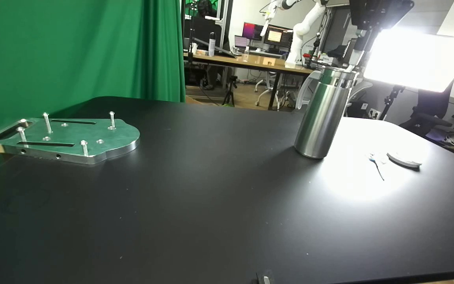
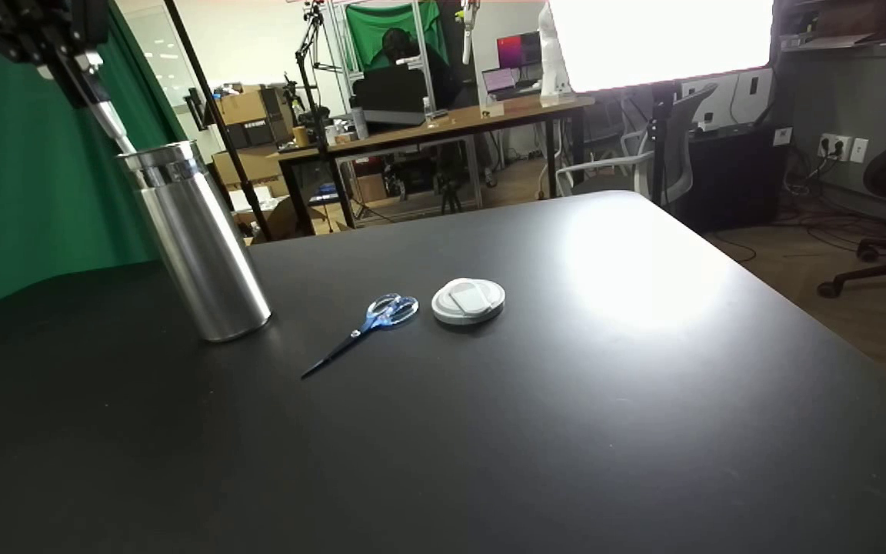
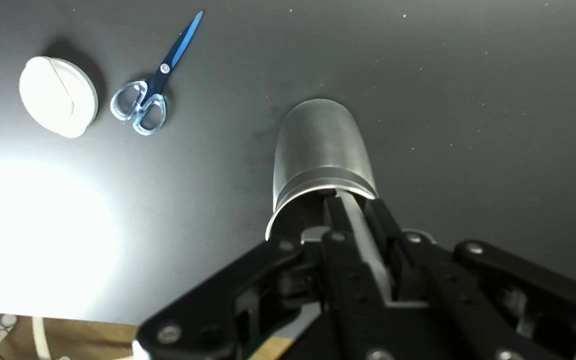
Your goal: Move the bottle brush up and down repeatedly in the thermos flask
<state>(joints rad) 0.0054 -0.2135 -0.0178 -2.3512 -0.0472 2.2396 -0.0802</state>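
Note:
The thermos flask is a tall silver cylinder standing on the black table. It appears leaning in both exterior views; I cannot tell whether it is truly tilted. In the wrist view I look down on its open mouth. The bottle brush's pale handle runs down into the flask's mouth, also in the wrist view; its lower part is hidden inside. My gripper is shut on the handle just above the rim. It shows above the flask in both exterior views.
Blue-handled scissors and a white round lid lie on the table beside the flask. A green plate with pegs lies at the table's far side. A green curtain and a bright light panel stand behind.

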